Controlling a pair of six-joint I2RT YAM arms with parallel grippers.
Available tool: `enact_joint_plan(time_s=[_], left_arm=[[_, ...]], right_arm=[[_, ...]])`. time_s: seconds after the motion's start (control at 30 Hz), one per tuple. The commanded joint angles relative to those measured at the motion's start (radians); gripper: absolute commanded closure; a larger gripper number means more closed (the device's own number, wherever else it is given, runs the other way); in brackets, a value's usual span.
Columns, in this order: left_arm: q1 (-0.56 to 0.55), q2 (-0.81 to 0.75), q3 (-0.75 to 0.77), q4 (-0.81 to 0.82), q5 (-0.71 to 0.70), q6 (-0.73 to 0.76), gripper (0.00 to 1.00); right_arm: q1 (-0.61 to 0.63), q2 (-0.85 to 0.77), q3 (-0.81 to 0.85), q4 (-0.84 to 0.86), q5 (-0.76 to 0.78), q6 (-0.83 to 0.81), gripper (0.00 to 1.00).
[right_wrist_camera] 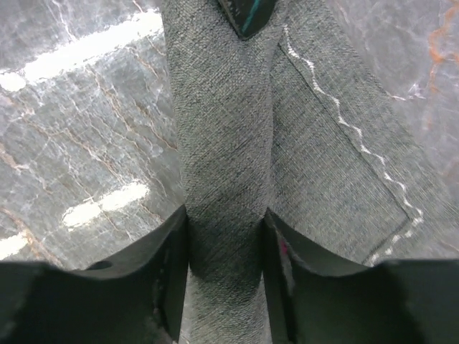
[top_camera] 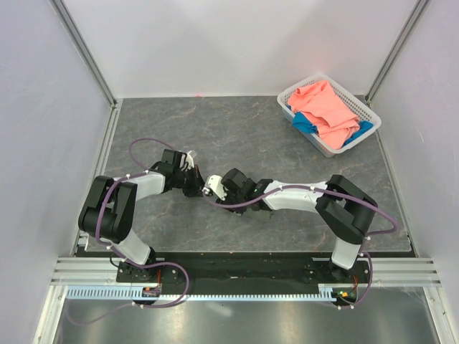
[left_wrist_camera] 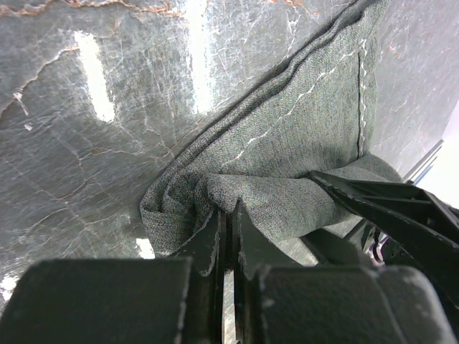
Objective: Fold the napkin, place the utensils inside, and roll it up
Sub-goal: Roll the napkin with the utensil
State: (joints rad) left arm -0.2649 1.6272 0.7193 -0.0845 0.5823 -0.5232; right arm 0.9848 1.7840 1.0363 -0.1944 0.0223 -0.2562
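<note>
Napkin [left_wrist_camera: 301,129]: dark grey cloth, one item, lying on the grey marbled counter [top_camera: 237,122] about mid-way across. From above it is blending into the surface and is mostly hidden, so you are getting its shape from the wrist views only. It is lying rolled or folded into a long thick band, with a pale zigzag-stitched hem [left_wrist_camera: 362,93] showing along one flat layer beside the roll.

Left pincer [left_wrist_camera: 228,211]: clenched, its fingers nearly touching each other. It is nipping a bunched fold at the end of the band, and the cloth is puckering around the tips.

Right pincer [right_wrist_camera: 226,211]: you are holding it astride the rolled ridge further along, one finger pressing each side. The roll is filling the gap and narrowing slightly between the fingers, so this pincer is grasping the napkin. In the left wrist view its dark fingers are reaching in from the right, resting on the same cloth, close to the left pincer.

Basket [top_camera: 353,97]: white, slotted, sitting at the far right corner of the counter, well apart from the napkin. It is holding a salmon-pink cloth [top_camera: 326,107] on top and a blue cloth [top_camera: 305,123] peeking out beneath it
</note>
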Motion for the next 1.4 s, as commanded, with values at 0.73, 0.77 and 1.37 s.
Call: enact_joint_plan(time_s=[0.73,0.77,1.37], left_arm=[[-0.003,-0.392,-0.193,0.003,-0.251,0.012,0.42],[-0.004,-0.4,-0.207,0.008,-0.243,0.012,0.42],[-0.002,-0.328,-0.264,0.141,-0.176,0.005,0.6]], right_arm=[[-0.25,0.325,0.258,-0.318,-0.883,0.159,0.68],[-0.253,0.333,0.266,-0.324,-0.889,0.164,0.68],[-0.275,0.431,0.334,-0.355,-0.917,0.204,0.68]])
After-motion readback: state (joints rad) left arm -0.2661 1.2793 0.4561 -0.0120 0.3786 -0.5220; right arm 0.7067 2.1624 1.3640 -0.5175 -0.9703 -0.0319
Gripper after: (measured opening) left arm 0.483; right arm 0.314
